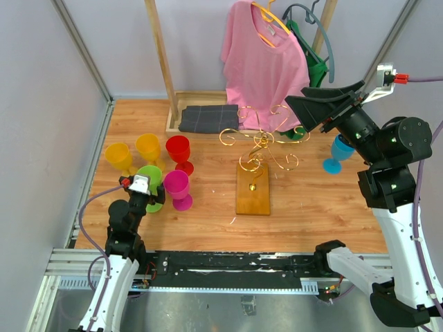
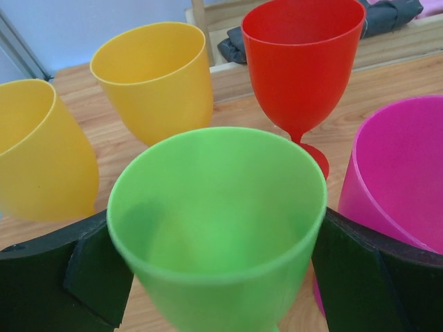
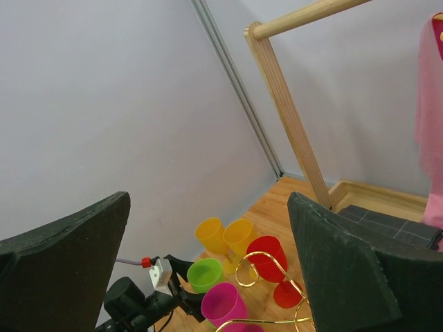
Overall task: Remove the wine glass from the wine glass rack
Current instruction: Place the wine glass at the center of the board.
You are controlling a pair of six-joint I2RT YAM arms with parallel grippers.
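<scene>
The wine glass rack of gold wire stands mid-table on its wooden base; its curled arms carry no glass, and they show in the right wrist view. My left gripper is open around the bowl of a green wine glass, with a finger on each side. The glass stands upright at the table's left. My right gripper is wide open and empty, raised behind and right of the rack; its fingers frame the right wrist view.
Two yellow glasses, a red one and a magenta one crowd around the green glass. A blue glass stands at the right. A tall wooden clothes rack with a pink shirt and folded grey cloth is behind.
</scene>
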